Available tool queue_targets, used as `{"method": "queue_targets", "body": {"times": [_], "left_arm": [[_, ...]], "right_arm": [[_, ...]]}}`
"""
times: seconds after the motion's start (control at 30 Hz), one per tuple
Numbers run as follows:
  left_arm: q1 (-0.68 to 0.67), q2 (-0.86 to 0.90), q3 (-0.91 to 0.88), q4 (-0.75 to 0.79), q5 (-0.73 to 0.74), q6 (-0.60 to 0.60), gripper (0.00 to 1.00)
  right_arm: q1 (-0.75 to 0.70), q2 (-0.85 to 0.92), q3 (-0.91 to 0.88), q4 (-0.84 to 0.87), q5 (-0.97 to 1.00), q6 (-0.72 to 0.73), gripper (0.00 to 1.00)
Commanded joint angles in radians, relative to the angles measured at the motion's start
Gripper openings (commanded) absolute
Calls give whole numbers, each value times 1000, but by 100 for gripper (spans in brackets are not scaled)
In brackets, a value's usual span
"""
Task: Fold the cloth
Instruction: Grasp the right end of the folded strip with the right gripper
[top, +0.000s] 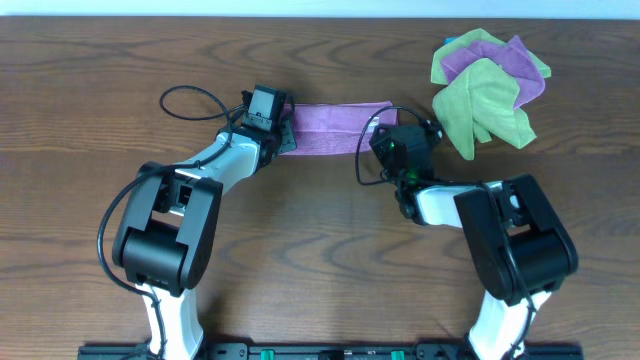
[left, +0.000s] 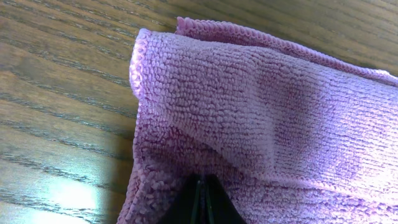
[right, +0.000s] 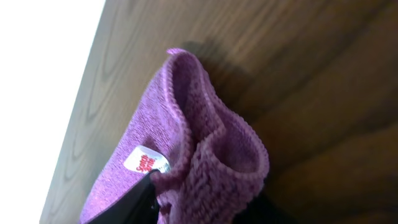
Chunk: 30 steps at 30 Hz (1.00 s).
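Note:
The cloth (top: 335, 128), a light-purple fuzzy towel, lies as a narrow folded strip at the back middle of the table, stretched between both grippers. My left gripper (top: 287, 138) is at its left end. In the left wrist view the jaws (left: 204, 194) are pressed together, with the cloth (left: 249, 112) pinched at the tips and rising in a fold. My right gripper (top: 382, 130) is at the right end. In the right wrist view the cloth (right: 186, 130) is bunched between the dark fingers (right: 140, 199), and a white label (right: 143, 160) shows.
A pile of lime-green and darker purple cloths (top: 490, 85) sits at the back right, close to the right arm. Black cables (top: 190, 95) loop behind the left arm. The wooden table's far edge (right: 93, 68) runs well beyond the cloth.

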<state>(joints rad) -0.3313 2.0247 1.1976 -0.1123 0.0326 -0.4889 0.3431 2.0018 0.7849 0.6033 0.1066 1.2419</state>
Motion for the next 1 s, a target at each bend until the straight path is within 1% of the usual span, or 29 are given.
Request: {"method": "queue_targets", "body": {"times": [0.0,0.07,0.13,0.17,0.27,0.37,0.5,0.67,0.73,0.97], "left_arm": [[-5,29,-2,-27,-11,18,6],[-5,29,-2,-27,-11,18,6],[-5,29,-2,-27,-11,18,6],[-5,29,-2,-27,-11,18,6],[-5,29,-2,-27,-11,18,6],[-5,29,-2,-34,-11,18,6],[-5,29,-2,-46,-11,18,6],[-5,29,-2,-46,-10,17,6],[-5,29,-2,-47,-6,16,6],[-6,29,-2,-56,-6,13,6]], "right_arm": [[-9,120,-49,-51,-18,-57,30],[-9,123,-48,-28,-17,-101,22],[-9,123,-45,1,-17,-175,10],[-10,123,-45,18,-17,-212,2],[-10,122,-43,53,-26,-286,1],[-9,111,-35,54,-53,-365,1],[-8,50,-31,33,-58,-469,1],[5,-53,5,-108,-53,-623,1],[20,-73,24,-142,-34,-664,1],[85,-82,138,-244,7,-773,1]]}}
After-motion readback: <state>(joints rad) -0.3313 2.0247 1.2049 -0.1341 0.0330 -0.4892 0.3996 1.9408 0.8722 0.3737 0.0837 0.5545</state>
